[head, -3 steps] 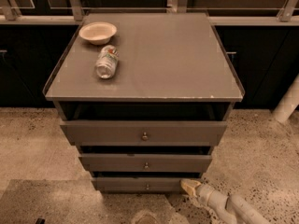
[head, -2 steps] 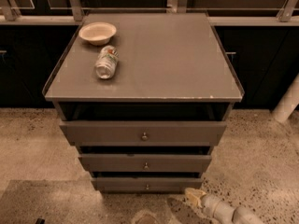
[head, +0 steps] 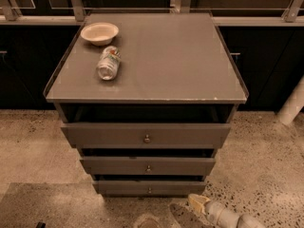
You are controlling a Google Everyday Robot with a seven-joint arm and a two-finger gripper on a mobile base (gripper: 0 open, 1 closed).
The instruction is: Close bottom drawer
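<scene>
The grey cabinet (head: 147, 56) has three grey-brown drawers. The bottom drawer (head: 149, 187) is the narrowest one, lowest in view, with a small round metal knob (head: 149, 190) at its centre. Its front stands out from the cabinet body, with a dark gap above it. My gripper (head: 195, 202) is at the bottom right of the view, just below and to the right of the bottom drawer's front, a little apart from it. The pale arm runs off toward the lower right corner.
A beige bowl (head: 99, 33) and a drink can (head: 108, 63) lying on its side sit on the cabinet top at the back left. The top drawer (head: 146, 136) and middle drawer (head: 147, 166) also stand out. A white post (head: 292, 103) stands right. Speckled floor surrounds the cabinet.
My gripper has moved down and away from the bottom drawer's right front corner, toward the lower edge of the view. The drawers look unchanged.
</scene>
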